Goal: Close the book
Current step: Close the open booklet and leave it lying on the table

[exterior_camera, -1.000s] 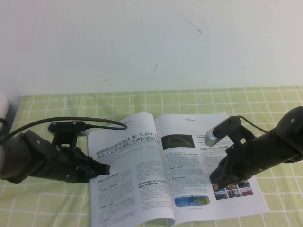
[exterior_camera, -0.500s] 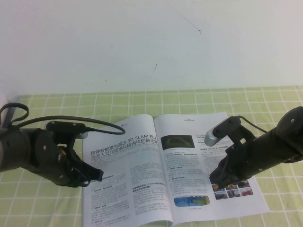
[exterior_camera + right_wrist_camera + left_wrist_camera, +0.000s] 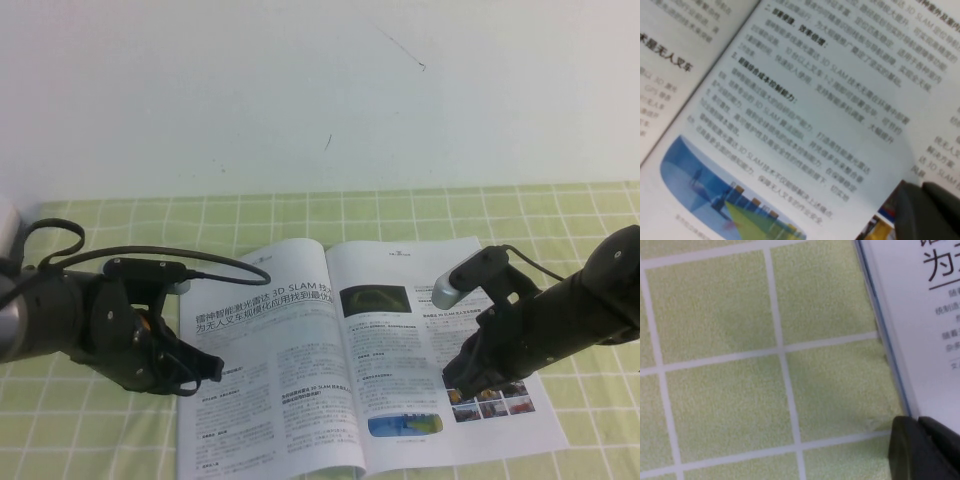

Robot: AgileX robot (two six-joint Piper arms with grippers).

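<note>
The left gripper (image 3: 213, 368) has swung back a touch, and the book (image 3: 330, 350) has had its left page edge dragged out with it.

The book's lying open and flat between the two grippers on the green checked cloth (image 3: 90, 440). The left gripper sits low, right at the outer edge of the left page (image 3: 265, 370), with its tips pinched narrow. I can't tell if a sheet is actually nipped in there. The right gripper (image 3: 458, 384) is down over the right page (image 3: 420, 320), closed up too, with the spine off toward its partner. It looks like a thin glossy magazine: light, floppy, slippery, easy to crease. I'd grab one page at its outer edge, about mid-height, then lift and fold it over the spine while the other gripper pins the far half.
</note>
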